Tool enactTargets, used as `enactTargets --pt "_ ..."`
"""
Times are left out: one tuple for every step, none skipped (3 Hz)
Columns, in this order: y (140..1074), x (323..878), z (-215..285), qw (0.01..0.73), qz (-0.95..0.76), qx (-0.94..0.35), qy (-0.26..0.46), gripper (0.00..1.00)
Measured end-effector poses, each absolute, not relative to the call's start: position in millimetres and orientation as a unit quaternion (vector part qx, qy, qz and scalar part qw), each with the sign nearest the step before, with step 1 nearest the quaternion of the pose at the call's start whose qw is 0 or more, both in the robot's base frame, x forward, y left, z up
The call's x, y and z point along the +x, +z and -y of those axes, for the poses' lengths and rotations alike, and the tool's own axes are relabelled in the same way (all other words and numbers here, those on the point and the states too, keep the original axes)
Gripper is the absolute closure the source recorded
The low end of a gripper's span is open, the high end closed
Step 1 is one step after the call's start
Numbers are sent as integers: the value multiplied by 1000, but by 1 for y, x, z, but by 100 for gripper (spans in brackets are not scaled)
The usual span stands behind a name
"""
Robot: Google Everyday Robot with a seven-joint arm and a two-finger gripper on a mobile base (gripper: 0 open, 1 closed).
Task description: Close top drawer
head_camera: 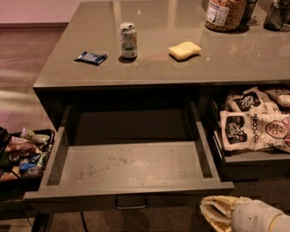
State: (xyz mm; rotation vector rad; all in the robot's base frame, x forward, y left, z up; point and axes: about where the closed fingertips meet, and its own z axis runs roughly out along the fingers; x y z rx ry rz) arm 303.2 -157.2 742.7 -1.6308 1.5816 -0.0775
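Note:
The top drawer (131, 165) is pulled far out from under the grey counter. It is wide and dark grey, with a scuffed speckled floor and nothing in it. Its small metal bar handle (130, 202) shows below the front edge, in the middle. My gripper (217, 213) is at the bottom right of the camera view, cream-coloured, just below the drawer's front right corner and in front of it. It touches nothing that I can see.
On the counter (181, 59) stand a drink can (128, 40), a dark blue packet (90, 57), a yellow sponge (184, 50) and a jar (225, 13). An open drawer with white popcorn bags (253, 127) is to the right. A bin of snacks (22, 154) is at the left.

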Motion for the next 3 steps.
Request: enactTargets --pt "741 303 154 427 -628 -650 -35 100" --pt "721 306 145 441 -633 -635 -45 100" --pt "701 312 137 447 -641 -619 -72 100"
